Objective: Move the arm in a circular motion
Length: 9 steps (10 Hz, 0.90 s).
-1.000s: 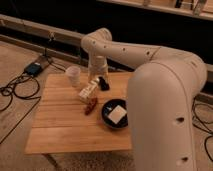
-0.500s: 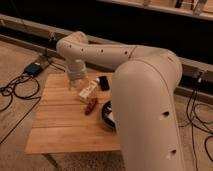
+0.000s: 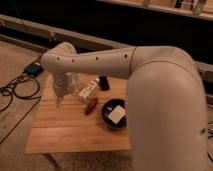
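Pincer (image 3: 60,100) well above pale wooden slat table (image 3: 65,135); its opening can't be told. Above it, thick cream-white tubular arm (image 3: 100,61) looks mid-circle. Next sweep must clear the tabletop.

Table (image 3: 75,137): wooden;
On it: white box (image 3: 87,91); red thing (image 3: 91,106); dark bowl (image 3: 106,120); black item (image 3: 103,83);
Gripper (image 3: 59,102): above table's left side

Cream-white arm (image 3: 100,62), pale jaws over the left of the tan plank table (image 3: 75,137); black bowl (image 3: 105,116), red object (image 3: 91,106).

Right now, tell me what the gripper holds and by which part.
Nothing. The gripper points down over the table, beside the box; no object shows in it.
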Each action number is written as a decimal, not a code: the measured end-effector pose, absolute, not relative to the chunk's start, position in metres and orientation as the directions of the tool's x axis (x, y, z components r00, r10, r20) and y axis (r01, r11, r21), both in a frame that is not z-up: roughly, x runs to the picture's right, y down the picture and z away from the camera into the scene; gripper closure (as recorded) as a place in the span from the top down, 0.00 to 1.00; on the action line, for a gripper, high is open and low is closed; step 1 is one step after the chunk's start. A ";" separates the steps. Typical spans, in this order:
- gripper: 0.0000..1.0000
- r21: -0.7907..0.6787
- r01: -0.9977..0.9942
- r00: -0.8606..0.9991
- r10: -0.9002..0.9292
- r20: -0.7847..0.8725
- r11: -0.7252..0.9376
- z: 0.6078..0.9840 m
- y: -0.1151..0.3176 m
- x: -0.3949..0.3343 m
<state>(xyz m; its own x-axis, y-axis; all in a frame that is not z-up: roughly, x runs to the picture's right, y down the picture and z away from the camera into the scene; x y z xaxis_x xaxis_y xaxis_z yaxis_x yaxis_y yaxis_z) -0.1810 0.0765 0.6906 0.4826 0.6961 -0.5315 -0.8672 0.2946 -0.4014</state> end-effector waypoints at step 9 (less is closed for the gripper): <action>0.65 -0.152 -0.986 0.144 0.794 -0.590 0.066 0.655 0.096 -0.018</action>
<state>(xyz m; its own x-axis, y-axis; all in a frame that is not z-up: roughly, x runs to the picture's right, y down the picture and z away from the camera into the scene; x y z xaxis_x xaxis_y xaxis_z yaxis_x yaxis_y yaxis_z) -0.0175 0.0965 0.6552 0.1438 0.7944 -0.5901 -0.9862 0.0657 -0.1519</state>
